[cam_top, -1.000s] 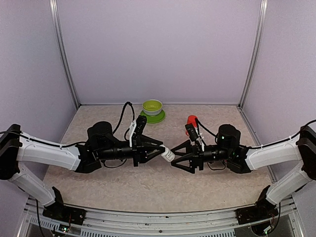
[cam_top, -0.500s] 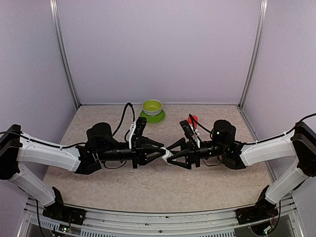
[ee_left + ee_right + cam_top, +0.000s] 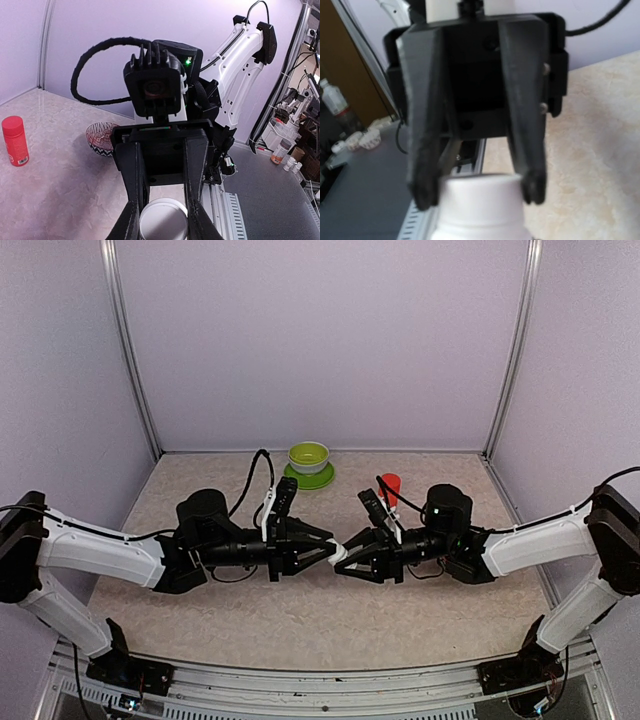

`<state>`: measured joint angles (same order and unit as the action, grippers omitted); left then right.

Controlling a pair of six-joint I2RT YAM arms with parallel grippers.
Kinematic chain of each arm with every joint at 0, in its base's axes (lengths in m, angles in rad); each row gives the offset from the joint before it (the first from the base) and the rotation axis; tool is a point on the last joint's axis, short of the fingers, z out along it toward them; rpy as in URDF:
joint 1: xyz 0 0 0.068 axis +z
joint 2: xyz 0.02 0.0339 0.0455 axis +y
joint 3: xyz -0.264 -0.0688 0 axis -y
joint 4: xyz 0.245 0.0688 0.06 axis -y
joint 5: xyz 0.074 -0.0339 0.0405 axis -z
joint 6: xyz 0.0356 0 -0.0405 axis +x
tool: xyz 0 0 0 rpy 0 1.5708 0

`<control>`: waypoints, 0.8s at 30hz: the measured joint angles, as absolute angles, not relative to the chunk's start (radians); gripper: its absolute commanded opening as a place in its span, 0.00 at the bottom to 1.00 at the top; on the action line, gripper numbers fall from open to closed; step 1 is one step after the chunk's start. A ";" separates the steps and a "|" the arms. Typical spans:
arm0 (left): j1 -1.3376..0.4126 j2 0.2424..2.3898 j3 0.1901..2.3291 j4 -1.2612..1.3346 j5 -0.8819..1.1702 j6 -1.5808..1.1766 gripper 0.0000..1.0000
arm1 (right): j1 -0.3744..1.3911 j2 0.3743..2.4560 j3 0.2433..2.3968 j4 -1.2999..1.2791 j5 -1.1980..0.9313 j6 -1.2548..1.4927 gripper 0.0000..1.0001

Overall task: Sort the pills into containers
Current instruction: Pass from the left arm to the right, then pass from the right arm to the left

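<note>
A white pill bottle [image 3: 340, 551] hangs level above the table's middle, between both arms. My left gripper [image 3: 328, 551] is shut on its body; the left wrist view shows its round base [image 3: 163, 220] pinched between the black fingers [image 3: 131, 200]. My right gripper [image 3: 347, 554] meets it from the right. In the right wrist view my left gripper's fingertips [image 3: 532, 187] press both sides of the white bottle [image 3: 480, 197]. No pills show. Containers are in view.
A red bottle [image 3: 391, 485] stands behind my right arm, also seen in the left wrist view [image 3: 15, 140]. A lime-green bowl on a saucer [image 3: 309, 457] sits at the back. A red-and-white patterned bowl [image 3: 100, 137] sits under the right arm.
My right gripper has moved left onto the white bottle's cap and its fingers have closed from wide open. The left arm has held still with the bottle.
</note>
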<state>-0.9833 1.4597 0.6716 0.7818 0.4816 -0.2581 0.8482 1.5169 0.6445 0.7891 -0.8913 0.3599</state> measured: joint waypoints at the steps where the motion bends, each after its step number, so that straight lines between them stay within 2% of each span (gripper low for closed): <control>1: -0.983 1.460 0.670 0.785 0.483 -0.260 0.17 | 0.848 1.517 0.645 0.788 -0.894 0.360 0.27; 2: -0.983 1.460 0.667 0.788 0.482 -0.260 0.21 | 0.848 1.517 0.645 0.786 -0.897 0.360 0.26; 5: -0.982 1.460 0.661 0.793 0.482 -0.265 0.49 | 0.848 1.519 0.647 0.776 -0.901 0.355 0.25; 9: -0.978 1.460 0.657 0.793 0.491 -0.266 0.69 | 0.848 1.519 0.664 0.718 -0.897 0.334 0.25; 12: -0.972 1.457 0.656 0.773 0.495 -0.264 0.75 | 0.848 1.511 0.691 0.614 -0.878 0.291 0.25; 19: -0.964 1.444 0.656 0.670 0.512 -0.265 0.78 | 0.848 1.429 0.725 0.337 -0.773 0.159 0.25; 24: -0.964 1.430 0.656 0.603 0.516 -0.267 0.80 | 0.849 1.407 0.727 0.235 -0.735 0.105 0.25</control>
